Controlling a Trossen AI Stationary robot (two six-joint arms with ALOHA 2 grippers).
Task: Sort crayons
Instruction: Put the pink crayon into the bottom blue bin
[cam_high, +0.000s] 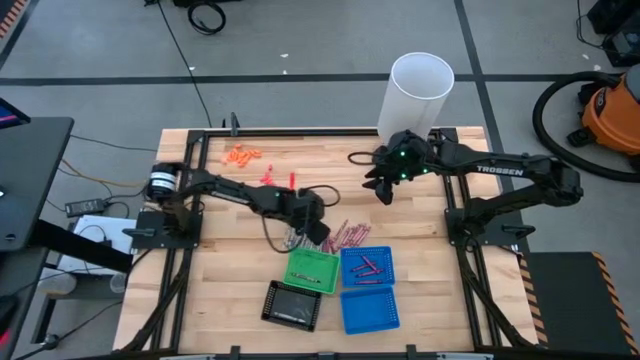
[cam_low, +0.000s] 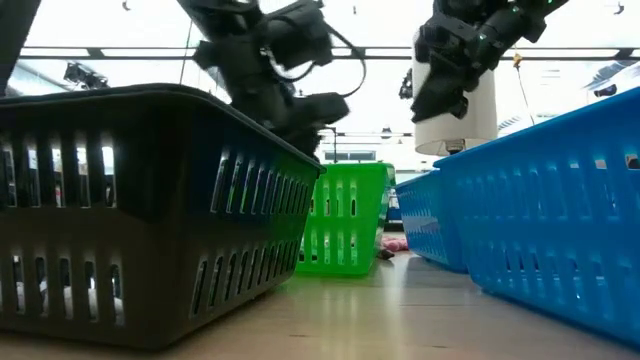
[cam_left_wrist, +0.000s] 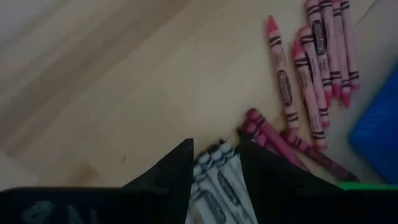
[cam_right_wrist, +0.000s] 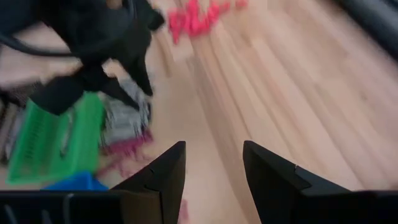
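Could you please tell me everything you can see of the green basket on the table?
The green basket is a small, bright green plastic tray with slotted walls, open at the top. It sits flat on the wooden table, near its front, between the black basket and a blue basket. At least one thin crayon lies inside. The left hand hovers just behind it, over loose crayons. Whether it touches its neighbours cannot be told.

Pale, smooth wood (cam_high: 240, 290) was seen as tabletop; the baskets (cam_low: 350, 215) were of glossy slotted plastic.
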